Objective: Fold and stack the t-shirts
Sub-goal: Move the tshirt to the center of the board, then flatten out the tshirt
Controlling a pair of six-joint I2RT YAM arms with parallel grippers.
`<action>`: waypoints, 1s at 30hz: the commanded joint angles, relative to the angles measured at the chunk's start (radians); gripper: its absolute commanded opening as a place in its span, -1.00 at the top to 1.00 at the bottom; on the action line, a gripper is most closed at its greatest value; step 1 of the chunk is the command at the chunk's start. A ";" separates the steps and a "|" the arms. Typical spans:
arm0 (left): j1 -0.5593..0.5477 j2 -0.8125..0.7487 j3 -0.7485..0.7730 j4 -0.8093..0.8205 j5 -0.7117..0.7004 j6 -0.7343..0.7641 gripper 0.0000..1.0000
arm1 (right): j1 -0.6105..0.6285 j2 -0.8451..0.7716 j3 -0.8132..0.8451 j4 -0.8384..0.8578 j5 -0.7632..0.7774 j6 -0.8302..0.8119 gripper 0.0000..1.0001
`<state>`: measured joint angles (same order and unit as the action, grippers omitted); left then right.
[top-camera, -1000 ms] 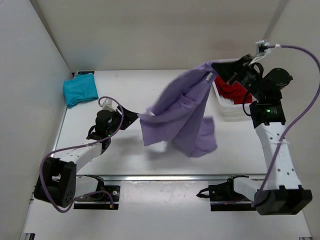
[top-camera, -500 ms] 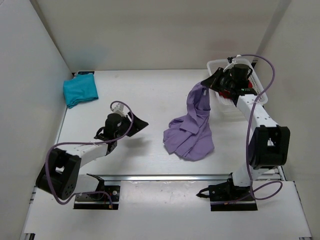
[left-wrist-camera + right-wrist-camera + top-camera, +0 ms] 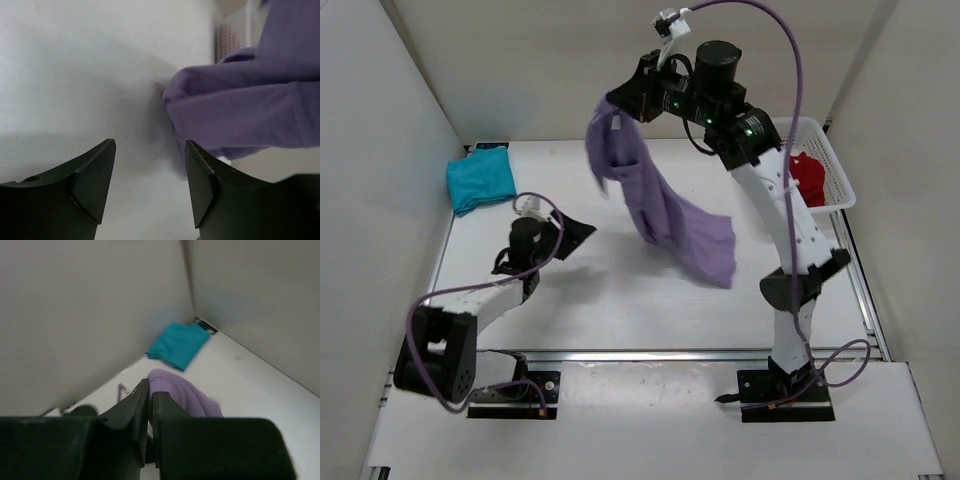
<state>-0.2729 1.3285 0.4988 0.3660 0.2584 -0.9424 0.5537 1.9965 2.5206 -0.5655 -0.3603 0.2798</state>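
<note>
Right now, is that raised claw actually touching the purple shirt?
Touching. In the right wrist view the right gripper is shut on the lavender t-shirt; overhead, the shirt hangs from it.

My right jaws pinch the lavender t-shirt [image 3: 660, 205] by one edge and hold it high over the far middle of the worktop [image 3: 620, 300]. It hangs crumpled and unfolded, trailing down to the right. The teal t-shirt [image 3: 480, 180] lies folded at the far left corner. The red t-shirt [image 3: 807, 178] sits bunched in the white basket [image 3: 842, 186] at the far right.
</note>
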 commanded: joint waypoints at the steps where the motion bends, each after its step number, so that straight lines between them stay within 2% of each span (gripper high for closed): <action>1: 0.104 -0.158 -0.009 -0.008 0.025 -0.022 -0.37 | 0.006 -0.239 0.007 -0.007 -0.043 -0.076 1.00; 2: 0.147 -0.196 -0.014 -0.024 0.025 -0.021 -0.39 | -0.017 -0.352 -0.187 0.075 -0.081 -0.062 1.00; 3: 0.188 -0.216 -0.011 -0.038 0.036 -0.035 -0.38 | -0.020 -0.410 -0.285 0.172 -0.080 -0.068 0.99; 4: 0.237 -0.251 -0.006 -0.044 0.035 -0.032 -0.39 | -0.046 -0.508 -0.471 0.261 -0.085 -0.053 1.00; 5: 0.262 -0.270 -0.003 -0.053 0.044 -0.032 -0.39 | -0.105 -0.548 -0.615 0.289 -0.098 -0.015 0.99; 7: 0.334 -0.319 0.027 -0.108 0.053 -0.006 -0.41 | -0.240 -0.666 -0.817 0.413 -0.269 0.074 0.99; 10: 0.356 -0.339 0.066 -0.179 0.038 0.034 -0.42 | -0.423 -0.783 -1.255 0.591 -0.466 0.182 1.00; 11: 0.351 -0.341 0.055 -0.168 0.044 0.030 -0.42 | -0.478 -0.815 -1.322 0.628 -0.509 0.208 1.00; 15: 0.334 -0.321 0.009 -0.134 0.033 0.036 -0.41 | -0.661 -0.849 -1.679 0.711 -0.522 0.275 0.99; 18: 0.195 -0.270 -0.011 -0.141 -0.027 0.074 -0.40 | -0.731 -0.762 -1.758 0.723 -0.445 0.311 1.00; 21: 0.092 -0.197 -0.023 -0.115 -0.076 0.094 -0.39 | -0.735 -0.662 -1.778 0.785 -0.407 0.377 1.00; 22: 0.074 -0.181 -0.028 -0.114 -0.090 0.099 -0.40 | -0.716 -0.651 -1.742 0.785 -0.388 0.371 1.00; 24: 0.022 -0.117 0.010 -0.099 -0.097 0.097 -0.39 | -0.669 -0.596 -1.665 0.680 -0.281 0.326 0.96; 25: 0.012 -0.100 0.021 -0.095 -0.103 0.108 -0.39 | -0.635 -0.587 -1.616 0.659 -0.252 0.306 0.88; 27: -0.029 -0.060 0.079 -0.117 -0.154 0.132 -0.39 | -0.589 -0.579 -1.544 0.567 -0.092 0.268 0.61; 28: -0.037 -0.052 0.089 -0.124 -0.195 0.146 -0.39 | -0.562 -0.587 -1.524 0.526 -0.044 0.253 0.32; 30: -0.043 -0.026 0.116 -0.130 -0.251 0.166 -0.36 | -0.513 -0.619 -1.536 0.474 0.113 0.249 0.09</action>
<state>-0.3027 1.3033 0.5404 0.2222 0.1219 -0.8303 -0.0124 1.4292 0.9592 -0.0219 -0.4847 0.5701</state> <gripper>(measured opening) 0.688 0.417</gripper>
